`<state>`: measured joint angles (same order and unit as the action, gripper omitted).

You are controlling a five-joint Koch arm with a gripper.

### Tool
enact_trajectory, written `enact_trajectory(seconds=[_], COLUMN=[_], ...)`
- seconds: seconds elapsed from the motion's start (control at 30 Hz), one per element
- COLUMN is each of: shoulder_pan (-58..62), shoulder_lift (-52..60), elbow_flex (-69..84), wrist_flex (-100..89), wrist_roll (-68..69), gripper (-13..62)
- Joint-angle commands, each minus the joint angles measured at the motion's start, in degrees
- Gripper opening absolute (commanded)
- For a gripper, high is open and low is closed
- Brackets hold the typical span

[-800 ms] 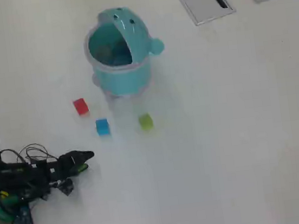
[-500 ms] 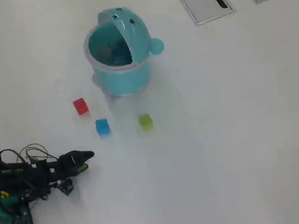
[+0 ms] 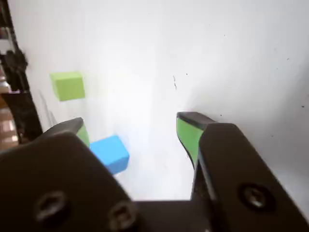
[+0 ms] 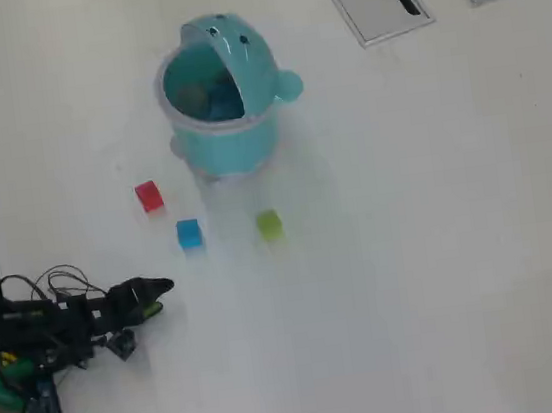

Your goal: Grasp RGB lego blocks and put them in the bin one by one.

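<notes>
While all three blocks lie on the worktop at the bin's (image 4: 220,123) six o'clock, red (image 4: 149,196), blue (image 4: 190,233), green (image 4: 269,225), we judge none of these binned; our hand (image 3: 135,133) gapes wide, empty, well apart.

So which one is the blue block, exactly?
Find the teal bin in the overhead view. Three small blocks lie in a row on the white table just below it. The blue block is the middle one, between the red block and the yellow-green block.
</notes>
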<state>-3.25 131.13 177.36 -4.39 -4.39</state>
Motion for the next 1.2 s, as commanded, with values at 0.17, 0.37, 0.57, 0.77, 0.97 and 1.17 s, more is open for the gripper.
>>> enact_trajectory(seconds=[0.17, 0.37, 0.57, 0.77, 0.97, 1.17], shoulder_pan=[0.0, 0.8, 1.1, 0.8, 0.8, 0.6], shoulder_lift=[3.3, 3.4, 3.4, 3.5, 3.5, 3.4], elbow_flex=[4.2, 4.2, 4.3, 4.3, 4.3, 4.3], wrist_flex=[-2.3, -10.4, -16.2, -22.3, -28.2, -36.1], wrist_roll=[-2.1, -3.2, -4.5, -4.6, -7.9, -13.4], gripper=[33.8, 33.8, 33.8, 33.8, 33.8, 33.7])
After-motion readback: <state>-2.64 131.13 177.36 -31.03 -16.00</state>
